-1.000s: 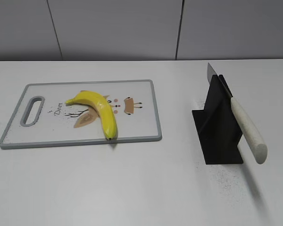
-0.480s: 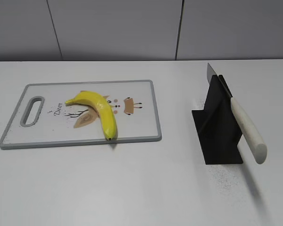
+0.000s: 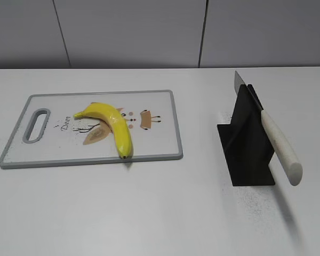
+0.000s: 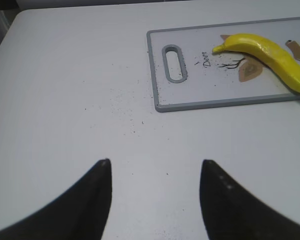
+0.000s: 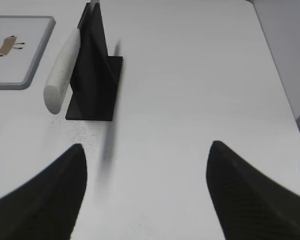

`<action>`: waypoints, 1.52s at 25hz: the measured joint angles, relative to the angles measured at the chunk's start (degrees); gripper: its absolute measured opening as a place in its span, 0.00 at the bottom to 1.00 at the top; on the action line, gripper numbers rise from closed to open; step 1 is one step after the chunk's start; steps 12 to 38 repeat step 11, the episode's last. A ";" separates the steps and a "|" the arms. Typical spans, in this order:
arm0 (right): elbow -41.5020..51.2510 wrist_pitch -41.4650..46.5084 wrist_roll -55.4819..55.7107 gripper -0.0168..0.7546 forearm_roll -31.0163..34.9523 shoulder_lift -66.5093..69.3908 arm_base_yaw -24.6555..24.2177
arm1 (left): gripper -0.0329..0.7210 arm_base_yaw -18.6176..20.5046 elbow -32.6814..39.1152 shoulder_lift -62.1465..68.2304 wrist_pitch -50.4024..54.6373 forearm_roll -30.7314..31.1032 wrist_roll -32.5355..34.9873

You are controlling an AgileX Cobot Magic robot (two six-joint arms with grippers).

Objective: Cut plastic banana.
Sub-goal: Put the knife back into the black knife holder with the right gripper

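A yellow plastic banana point(image 3: 111, 124) lies whole on a white cutting board with a grey rim point(image 3: 149, 148); both also show in the left wrist view, the banana point(image 4: 270, 52) on the board point(image 4: 190, 95). A knife with a white handle point(image 3: 280, 146) rests in a black stand point(image 3: 248, 144), also in the right wrist view point(image 5: 62, 72). My left gripper point(image 4: 155, 165) is open and empty over bare table, near the board's handle end. My right gripper point(image 5: 147, 150) is open and empty, short of the stand point(image 5: 92, 75). Neither gripper shows in the exterior view.
The board has a slot handle point(image 3: 36, 125) at its left end. The white table's right edge point(image 5: 275, 80) runs well away from the stand. A grey wall point(image 3: 149, 32) stands behind the table.
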 joint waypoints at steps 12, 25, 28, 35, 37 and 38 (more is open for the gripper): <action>0.00 0.00 0.00 0.79 0.06 0.00 -1.36 | 0.77 0.00 0.00 0.00 0.00 0.00 0.00; 0.00 0.00 0.00 0.79 0.06 0.00 -1.36 | 0.77 0.00 0.00 0.00 0.00 0.00 0.00; 0.00 0.00 0.00 0.79 0.06 0.00 -1.36 | 0.77 0.00 0.00 0.00 0.00 0.00 0.00; 0.00 0.00 0.00 0.79 0.06 0.00 -1.36 | 0.77 0.00 0.00 0.00 0.00 0.00 0.00; 0.00 0.00 0.00 0.79 0.06 0.00 -1.36 | 0.77 0.00 0.00 0.00 0.00 0.00 0.00; 0.00 0.00 0.00 0.79 0.06 0.00 -1.36 | 0.77 0.00 0.00 0.00 0.00 0.00 0.00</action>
